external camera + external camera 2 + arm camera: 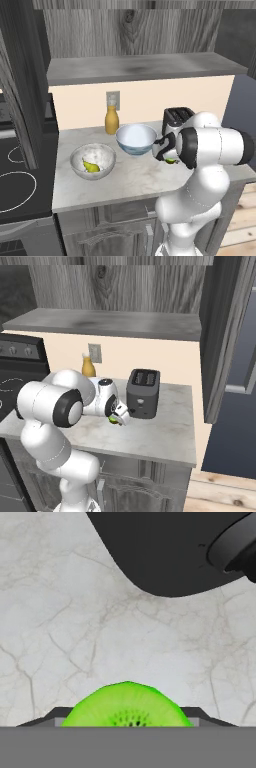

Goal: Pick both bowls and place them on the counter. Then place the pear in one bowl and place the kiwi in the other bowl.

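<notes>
fingers [60,714] are clamped on the kiwi [128,706], which i hold low over the worktop [130,180] beside the toaster [142,392]. pear [90,166] lies in the marbled bowl [93,160]. i judge the patterned bowl [136,138], near the gripper's [119,417] left, the nearer target.

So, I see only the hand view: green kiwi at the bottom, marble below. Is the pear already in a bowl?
Observer: Yes, the pear lies in the marbled bowl.
Operator: And the other bowl?
Observer: The blue bowl stands empty on the counter, beside the marbled one.
Operator: What is the black shape above?
Observer: A toaster, just behind the gripper, which holds the kiwi.
</notes>
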You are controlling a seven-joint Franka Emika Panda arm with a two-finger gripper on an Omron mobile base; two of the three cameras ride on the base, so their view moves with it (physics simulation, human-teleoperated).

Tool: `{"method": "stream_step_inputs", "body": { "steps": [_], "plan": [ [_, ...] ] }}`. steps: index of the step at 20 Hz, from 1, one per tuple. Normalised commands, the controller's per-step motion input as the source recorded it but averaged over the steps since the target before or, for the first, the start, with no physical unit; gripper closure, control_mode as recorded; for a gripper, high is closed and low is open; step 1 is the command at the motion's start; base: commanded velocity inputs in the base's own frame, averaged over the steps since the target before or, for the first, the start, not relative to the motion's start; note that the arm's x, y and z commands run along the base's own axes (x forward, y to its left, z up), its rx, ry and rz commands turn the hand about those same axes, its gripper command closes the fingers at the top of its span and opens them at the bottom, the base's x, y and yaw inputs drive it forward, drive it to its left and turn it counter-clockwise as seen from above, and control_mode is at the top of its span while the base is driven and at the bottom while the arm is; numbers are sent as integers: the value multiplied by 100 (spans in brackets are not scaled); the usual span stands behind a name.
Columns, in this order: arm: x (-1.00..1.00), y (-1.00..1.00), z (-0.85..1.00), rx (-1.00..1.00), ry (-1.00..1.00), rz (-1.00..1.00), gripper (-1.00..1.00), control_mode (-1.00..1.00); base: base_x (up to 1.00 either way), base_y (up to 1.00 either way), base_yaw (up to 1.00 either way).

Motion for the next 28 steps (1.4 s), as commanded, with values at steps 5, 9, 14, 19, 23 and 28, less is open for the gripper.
{"method": "stream_step_inputs", "body": {
  "steps": [5, 9, 14, 19, 23, 28],
  "plan": [
    [0, 0, 0, 0, 0, 0, 100, -100, 0, 0, 0],
    [-27, -3, 6, 0, -4, 0, 100, -100, 0, 0, 0],
    [-57, 0, 43, 0, -13, 0, 100, -100, 0, 0, 0],
    [-47, 1, 80, 0, -12, 0, 100, -100, 0, 0, 0],
    [-18, 8, 99, 0, -8, 1, 100, -100, 0, 0, 0],
    [-4, 14, 93, 0, -8, 6, 100, -100, 0, 0, 0]
  ]
}}
